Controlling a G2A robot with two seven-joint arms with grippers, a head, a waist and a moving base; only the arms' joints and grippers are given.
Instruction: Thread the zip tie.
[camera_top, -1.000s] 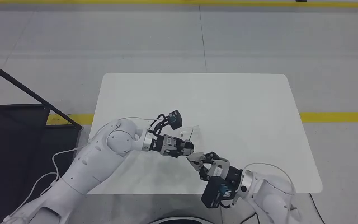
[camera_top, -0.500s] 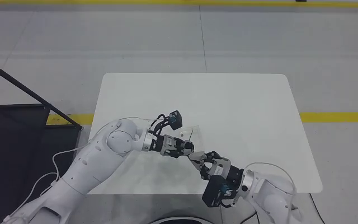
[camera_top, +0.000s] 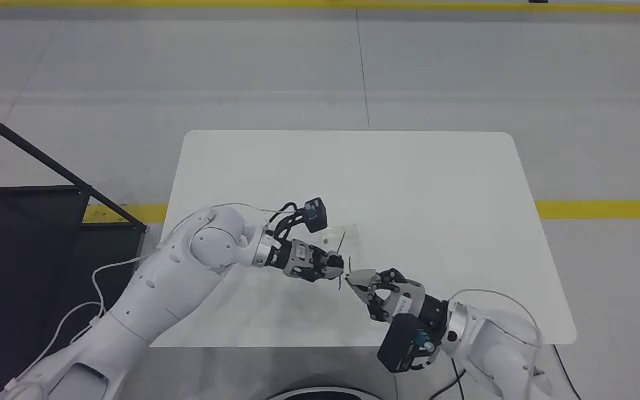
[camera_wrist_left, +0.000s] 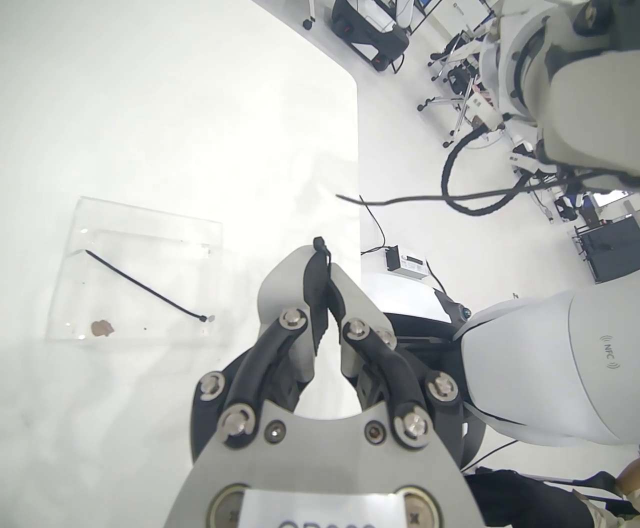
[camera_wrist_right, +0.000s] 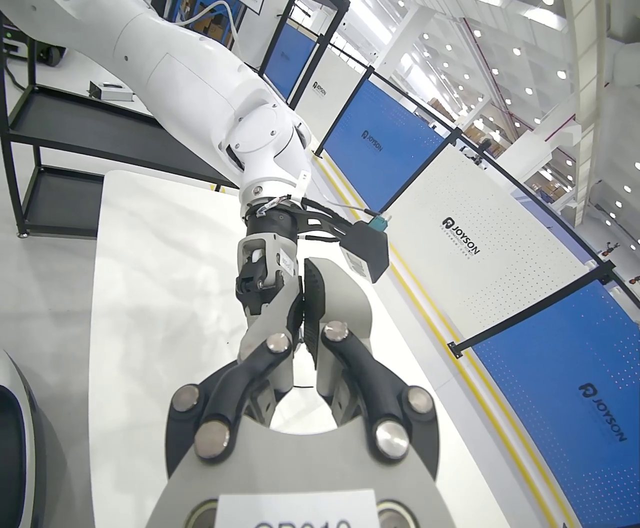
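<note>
**Condition.** The left pincer (camera_wrist_left: 320, 270) is closed on the thin black plastic zip tie (camera_wrist_left: 320, 245), and the head end stands out just past the fingertips. The right pincer (camera_wrist_right: 302, 292) is likewise drawn together. The strap appears to be pinched in it, though the contact itself is masked by the pads. Both pincers are held tip to tip above the white surface (camera_top: 450, 200), just beside the clear square plastic tray (camera_wrist_left: 150, 220), on its side nearer the robot.

**Step in hand (judged).** The tail is to be fed into the head.
- The head is best kept steady, with its slot faced toward the tail.
- The tail should be gripped close to its tip, so that bending is avoided.
- It should be advanced straight along the slot, with small corrections only.

**Not made out.**
- The slot's orientation and the tail tip cannot be seen.
- A thin dark line (camera_wrist_left: 390, 201), well apart from the tray, cannot be told as strap or cable.

**Also noted.** A second black zip tie (camera_wrist_left: 145, 290) and a small brown scrap (camera_wrist_left: 102, 327) are found inside the tray.
</note>
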